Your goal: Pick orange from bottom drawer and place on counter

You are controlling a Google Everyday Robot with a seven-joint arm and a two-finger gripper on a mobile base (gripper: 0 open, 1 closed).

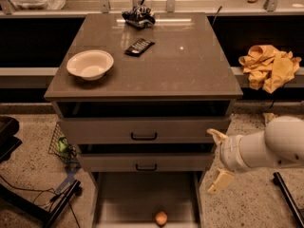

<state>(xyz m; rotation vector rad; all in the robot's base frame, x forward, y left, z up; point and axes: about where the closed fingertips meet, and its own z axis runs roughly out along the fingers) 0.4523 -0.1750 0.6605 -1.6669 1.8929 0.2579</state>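
Observation:
The orange (pixel 161 218) lies on the pale floor of the bottom drawer (pixel 126 198), which is pulled out, near its front edge. The counter (pixel 190 70) is the grey-brown top of the cabinet. My gripper (pixel 216 159) is at the right of the cabinet, level with the middle drawer, above and to the right of the orange. Its two pale fingers (pixel 219 180) are spread apart and hold nothing. The white arm comes in from the right edge.
A white bowl (pixel 90 64), a black wrapped snack bar and a dark bundle (pixel 138 17) sit on the counter. Two upper drawers with black handles (pixel 144 137) are slightly open. A yellow cloth (pixel 268 65) lies at the right. A wire basket (pixel 61 146) and black legs stand on the floor at the left.

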